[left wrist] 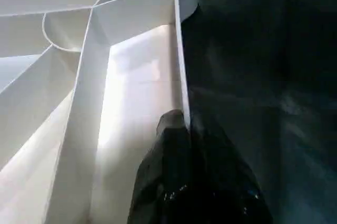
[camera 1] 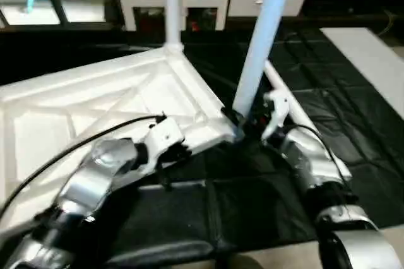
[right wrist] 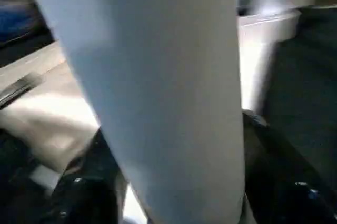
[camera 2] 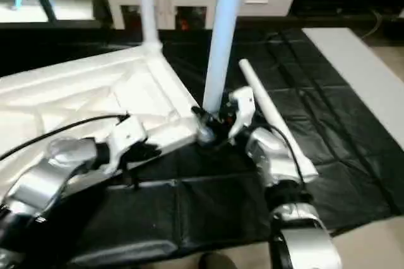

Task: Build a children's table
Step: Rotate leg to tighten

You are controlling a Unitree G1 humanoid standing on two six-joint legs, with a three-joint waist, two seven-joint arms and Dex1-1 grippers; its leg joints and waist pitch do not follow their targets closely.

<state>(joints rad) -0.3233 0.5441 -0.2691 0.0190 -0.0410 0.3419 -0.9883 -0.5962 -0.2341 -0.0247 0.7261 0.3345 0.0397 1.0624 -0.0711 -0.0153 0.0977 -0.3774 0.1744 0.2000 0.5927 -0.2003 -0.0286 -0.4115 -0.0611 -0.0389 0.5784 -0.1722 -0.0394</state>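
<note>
Upside down on the black floor mat (camera 1: 353,149), the white table top (camera 1: 95,111) is seen with its ribbed underside facing up. At its far corner a leg (camera 1: 172,4) stands upright in a socket. At the near right corner a second leg (camera 1: 262,35) is planted, leaning slightly. The right tool (camera 1: 249,124) is placed around the base of this second leg, a black finger (right wrist: 279,155) on each side (whether the leg is squeezed or merely straddled cannot be told). The left tool (left wrist: 184,145) is closed on the near rim of the table top. A third leg (camera 2: 278,117) lies on the mat just beyond the right tool.
</note>
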